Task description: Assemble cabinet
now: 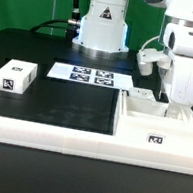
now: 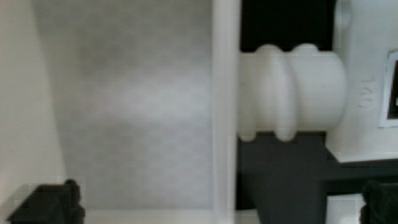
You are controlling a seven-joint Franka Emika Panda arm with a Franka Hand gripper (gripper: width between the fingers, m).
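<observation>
The cabinet (image 1: 157, 122), a large white box with a black-and-white tag on its front, stands at the exterior view's right against the border rail. My gripper (image 1: 170, 104) hangs straight down with a finger down inside the open cabinet. In the wrist view a broad white cabinet panel (image 2: 125, 100) fills most of the picture, its edge running down the middle. A ribbed white cylindrical peg (image 2: 285, 95) sticks out from that edge. My gripper (image 2: 210, 205) is open. Its two black fingertips (image 2: 54, 205) stand far apart, one on each side of the panel edge, and hold nothing.
A small white tagged block (image 1: 17, 77) lies at the exterior view's left. The marker board (image 1: 91, 77) lies flat in front of the robot base (image 1: 102, 25). The long white L-shaped border rail (image 1: 49, 130) runs along the table's front.
</observation>
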